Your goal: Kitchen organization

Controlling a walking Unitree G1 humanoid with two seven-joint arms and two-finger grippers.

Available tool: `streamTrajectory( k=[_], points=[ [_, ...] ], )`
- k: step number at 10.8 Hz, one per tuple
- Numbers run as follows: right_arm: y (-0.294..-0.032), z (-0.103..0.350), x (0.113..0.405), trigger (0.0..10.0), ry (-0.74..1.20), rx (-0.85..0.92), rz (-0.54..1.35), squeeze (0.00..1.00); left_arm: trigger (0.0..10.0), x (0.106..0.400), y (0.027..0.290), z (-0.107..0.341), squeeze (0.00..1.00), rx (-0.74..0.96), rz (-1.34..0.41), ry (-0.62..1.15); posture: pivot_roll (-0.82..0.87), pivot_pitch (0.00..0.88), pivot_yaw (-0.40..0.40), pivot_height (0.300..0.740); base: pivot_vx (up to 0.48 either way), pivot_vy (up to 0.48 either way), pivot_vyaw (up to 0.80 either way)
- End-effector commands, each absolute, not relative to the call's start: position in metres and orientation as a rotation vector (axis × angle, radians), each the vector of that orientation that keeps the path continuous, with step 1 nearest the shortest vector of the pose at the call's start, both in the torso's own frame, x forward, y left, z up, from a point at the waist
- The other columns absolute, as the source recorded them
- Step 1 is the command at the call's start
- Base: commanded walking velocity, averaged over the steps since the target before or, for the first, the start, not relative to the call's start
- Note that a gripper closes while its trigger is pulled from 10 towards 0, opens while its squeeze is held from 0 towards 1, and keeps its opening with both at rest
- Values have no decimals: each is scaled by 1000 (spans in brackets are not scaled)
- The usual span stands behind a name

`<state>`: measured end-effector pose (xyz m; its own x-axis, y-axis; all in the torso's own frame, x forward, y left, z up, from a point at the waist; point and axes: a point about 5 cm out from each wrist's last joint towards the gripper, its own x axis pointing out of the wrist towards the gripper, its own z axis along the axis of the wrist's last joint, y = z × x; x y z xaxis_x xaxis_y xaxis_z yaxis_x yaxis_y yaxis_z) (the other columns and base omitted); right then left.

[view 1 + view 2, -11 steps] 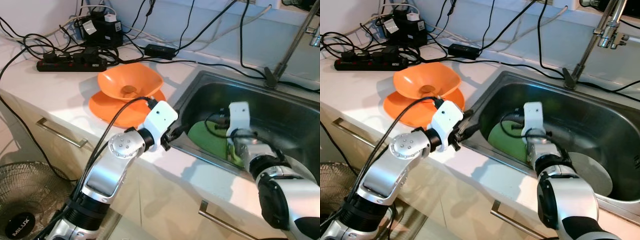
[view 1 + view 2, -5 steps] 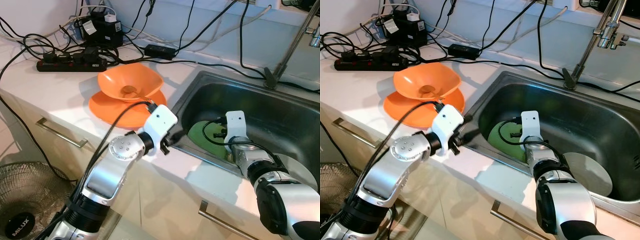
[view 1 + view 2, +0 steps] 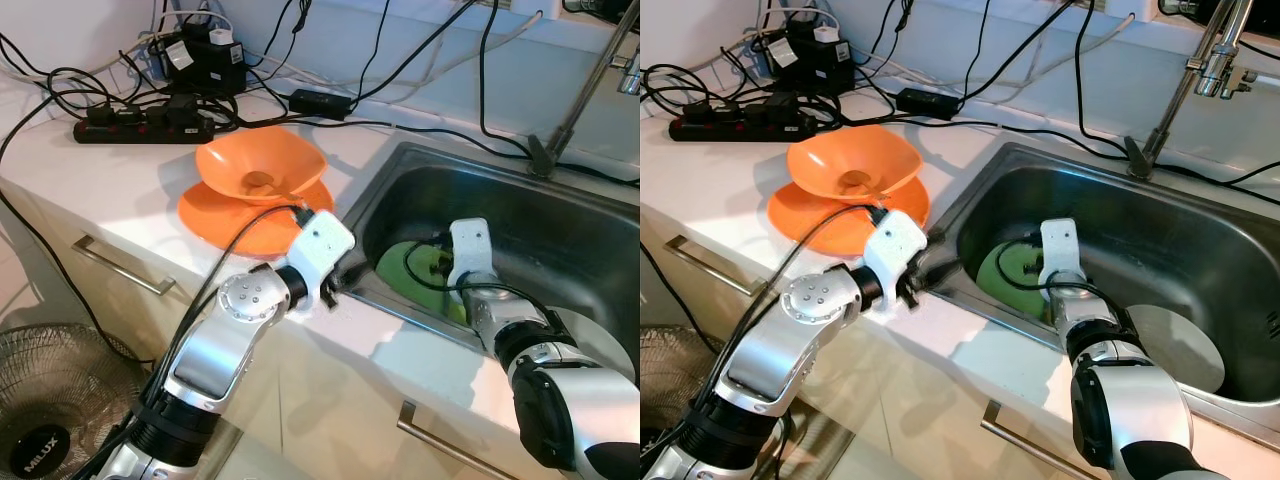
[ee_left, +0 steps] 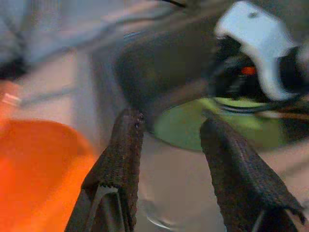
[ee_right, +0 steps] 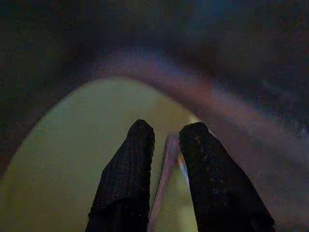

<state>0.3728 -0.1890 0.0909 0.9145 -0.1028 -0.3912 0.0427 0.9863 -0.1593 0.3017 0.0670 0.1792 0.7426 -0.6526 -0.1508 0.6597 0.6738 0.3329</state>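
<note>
Nearest, below the white worktop [image 3: 110,185], a round wire fan [image 3: 45,405] stands on the floor, well left of the stainless steel sink [image 3: 400,152].

At the sink's front left rim the left gripper [image 4: 169,122] hovers with its two black fingers [image 4: 126,145] spread wide apart and nothing between them, aimed over the rim at the round lime-green plate [image 3: 400,270]. It has barely shifted over the last second.

The green plate lies inside the sink against the near wall. The right gripper [image 5: 168,129] is down in the basin right over it. A thin pale strip, perhaps a utensil handle, lies on the plate just ahead of the gripper. I cannot tell whether the gripper is clamped on that strip, on the plate, or on nothing.

A second ago the right wrist stood higher and the plate lay just as it does now. Now the wrist is lower and the plate sits unchanged. That suggests the reach into the sink has bottomed out and a grasp is being settled, with the lift-out not yet begun.

Deeper in the sink to the right rests a pale round plate [image 3: 1185,345]. Left of the sink an orange bowl [image 3: 262,160] sits on an orange plate [image 3: 215,215], the likely stacking spot. Beyond them lie a black power strip [image 3: 140,125] and the metal tap [image 3: 590,75].
</note>
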Motion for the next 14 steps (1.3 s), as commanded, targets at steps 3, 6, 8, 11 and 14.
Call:
streamTrajectory(
  k=[3,6,8,11,14],
  points=[
    [-177,151,395,10000,45,28,-39,0,10000,310,74,217,0,716,-562,-256,269,3,-65,740,0,0,0],
    [-171,155,392,10000,-65,115,-16,0,10000,305,89,209,0,994,-511,-282,273,12,-58,740,0,0,0],
    [-174,151,389,10000,-64,135,-33,0,10000,301,98,209,0,1064,-499,-279,278,10,-57,740,0,0,0],
    [-170,150,390,10000,-59,152,-26,0,10000,308,103,196,0,1119,-468,-238,280,0,-60,740,0,0,0],
    [-166,151,390,10000,-68,154,-15,0,10000,321,96,195,0,1131,-444,-237,263,0,-56,740,0,0,0]
  ],
)
